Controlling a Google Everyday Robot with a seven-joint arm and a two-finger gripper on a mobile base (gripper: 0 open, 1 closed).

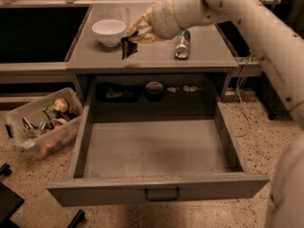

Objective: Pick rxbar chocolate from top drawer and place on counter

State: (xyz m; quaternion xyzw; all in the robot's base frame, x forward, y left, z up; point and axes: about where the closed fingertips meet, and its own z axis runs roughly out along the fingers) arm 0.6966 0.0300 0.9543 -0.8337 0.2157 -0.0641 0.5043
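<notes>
Over the counter surface (204, 56), your gripper (132, 36) hangs just right of the white bowl (109, 31), fingers clamped on the top edge of the rxbar chocolate (128, 49). You've got the black bar upright, its lower end still several centimetres above the surface. Right of it sits the can (182, 44). Nearer you, the top drawer (156, 151) stands pulled out, and the clear bin (40, 127) sits on the floor, left.
</notes>
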